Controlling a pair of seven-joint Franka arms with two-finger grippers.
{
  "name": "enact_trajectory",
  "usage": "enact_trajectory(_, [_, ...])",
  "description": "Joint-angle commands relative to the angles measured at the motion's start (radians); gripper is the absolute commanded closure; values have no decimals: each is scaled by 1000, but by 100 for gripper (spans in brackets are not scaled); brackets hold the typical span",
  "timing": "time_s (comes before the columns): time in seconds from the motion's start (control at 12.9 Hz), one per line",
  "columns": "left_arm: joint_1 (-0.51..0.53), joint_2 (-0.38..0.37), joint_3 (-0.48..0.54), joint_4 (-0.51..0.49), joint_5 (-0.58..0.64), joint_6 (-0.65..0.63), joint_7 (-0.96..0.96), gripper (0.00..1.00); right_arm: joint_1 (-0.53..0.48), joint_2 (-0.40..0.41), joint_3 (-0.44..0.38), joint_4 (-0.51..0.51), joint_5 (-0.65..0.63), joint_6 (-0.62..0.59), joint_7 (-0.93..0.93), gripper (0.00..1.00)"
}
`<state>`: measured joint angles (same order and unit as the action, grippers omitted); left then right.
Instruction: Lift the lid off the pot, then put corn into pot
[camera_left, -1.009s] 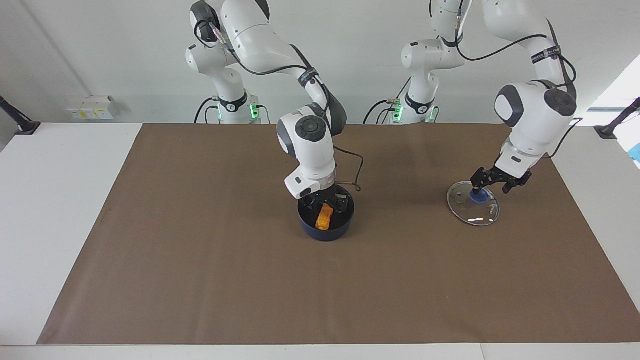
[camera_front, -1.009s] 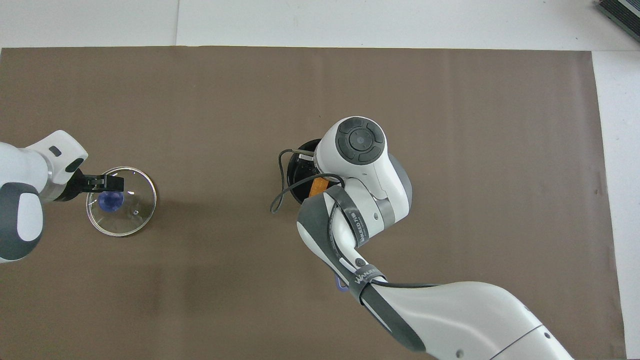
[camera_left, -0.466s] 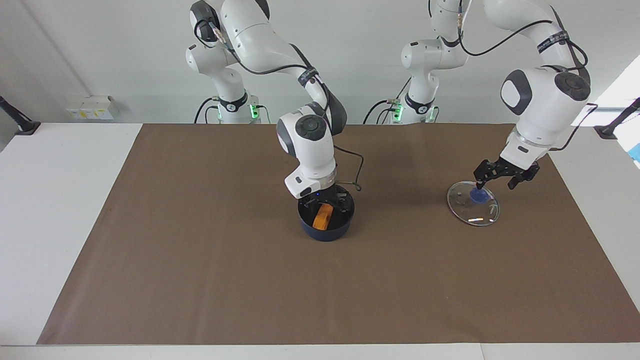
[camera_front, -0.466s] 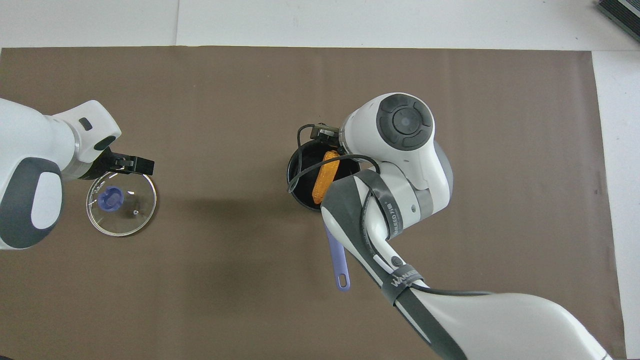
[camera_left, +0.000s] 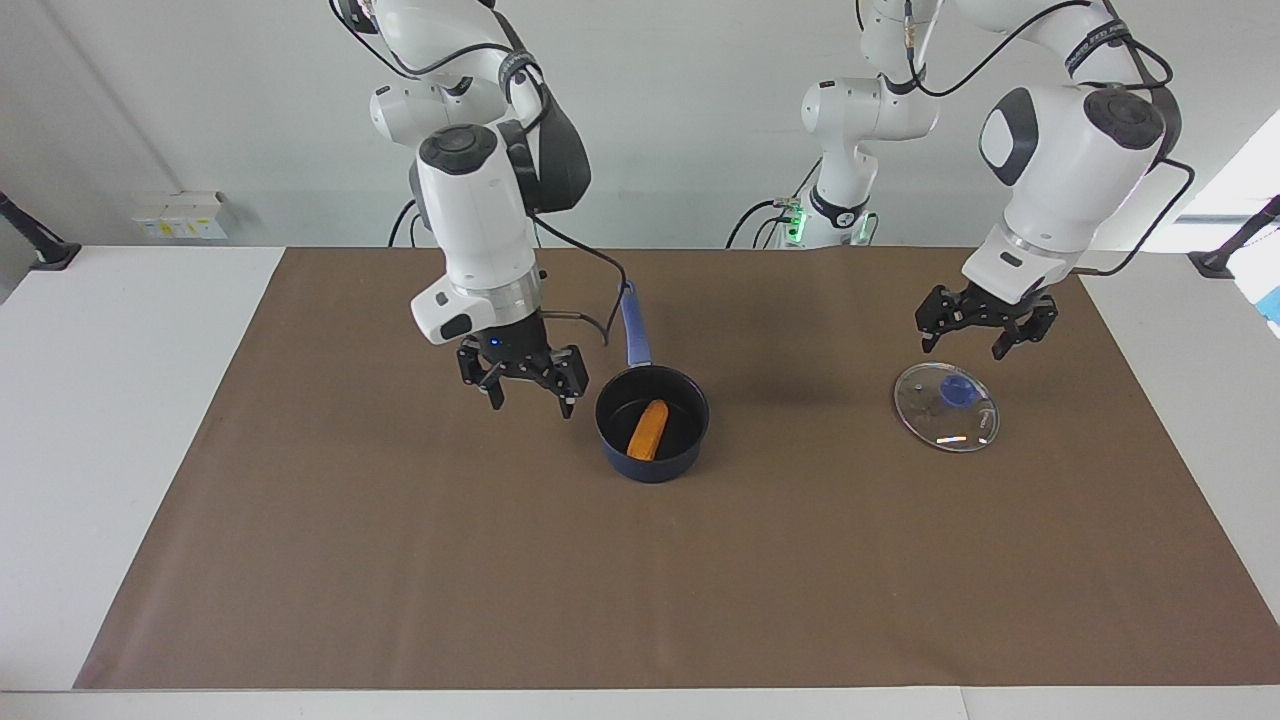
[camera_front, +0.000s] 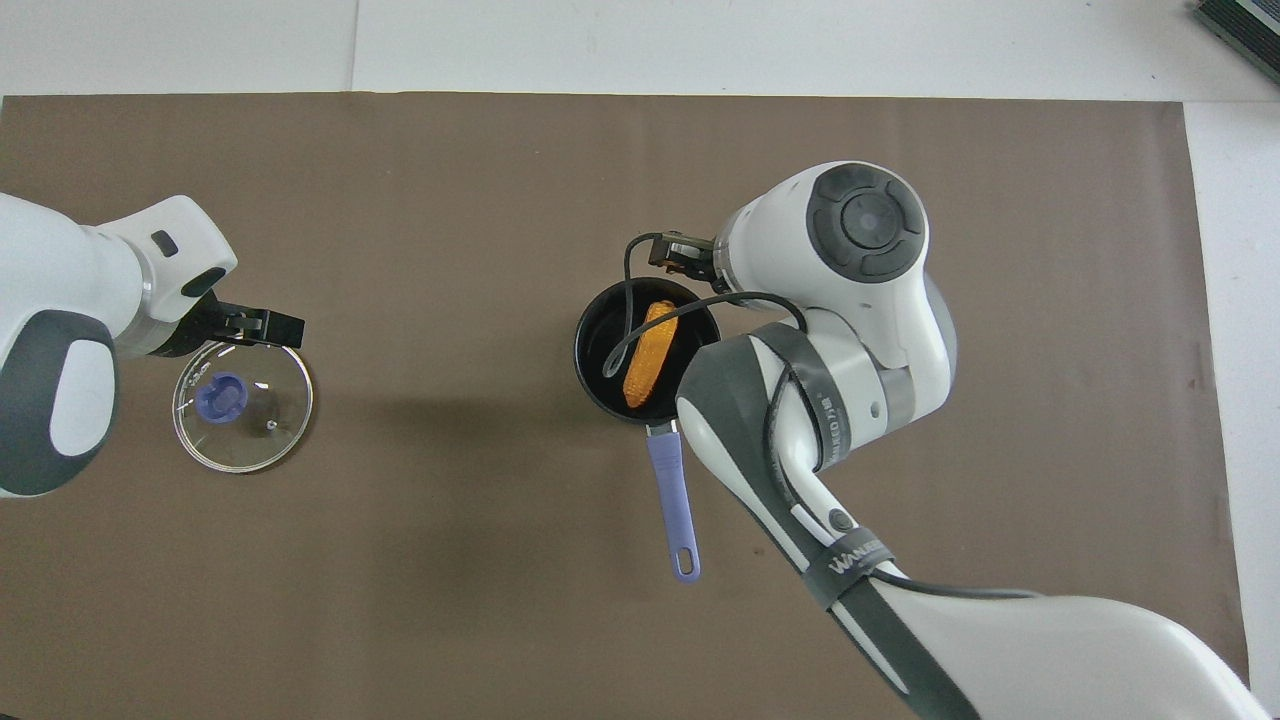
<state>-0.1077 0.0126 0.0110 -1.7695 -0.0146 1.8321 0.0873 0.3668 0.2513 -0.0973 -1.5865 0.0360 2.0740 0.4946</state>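
The dark blue pot (camera_left: 651, 464) stands mid-table, its long handle (camera_left: 633, 320) pointing toward the robots. The yellow-orange corn (camera_left: 648, 431) lies inside it, and also shows in the overhead view (camera_front: 649, 352) within the pot's rim (camera_front: 586, 335). My right gripper (camera_left: 530, 402) is open and empty, raised beside the pot toward the right arm's end. The glass lid (camera_left: 930, 420) with its blue knob (camera_left: 957, 394) lies flat on the mat toward the left arm's end. My left gripper (camera_left: 964, 346) is open and empty, in the air over the lid's edge farther from the robots. The lid (camera_front: 262, 435) and left gripper (camera_front: 274, 327) show in the overhead view too.
A brown mat (camera_left: 400, 560) covers most of the white table (camera_left: 110, 400). The right arm's wrist and forearm (camera_front: 840, 330) cover the mat beside the pot in the overhead view, and a black cable (camera_front: 620, 320) hangs over the pot.
My right gripper has come up out of the pot, leaving the corn inside, and moved toward the right arm's end. My left gripper has risen off the lid's knob.
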Motion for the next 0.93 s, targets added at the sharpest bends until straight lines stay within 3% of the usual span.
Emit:
enact_trajectory(0.0, [6, 4, 7, 79, -1, -91, -3, 0, -51, -67, 11, -21, -16, -53, -82, 0])
enact_trajectory(0.54, [13, 3, 12, 225, -18, -247, -4, 0, -172, -216, 7, 52, -13, -380, -275, 0])
enact_trajectory(0.85, [10, -37, 7, 202, -10, -274, -6, 0, -233, -290, 2, 56, -13, -495, -335, 0])
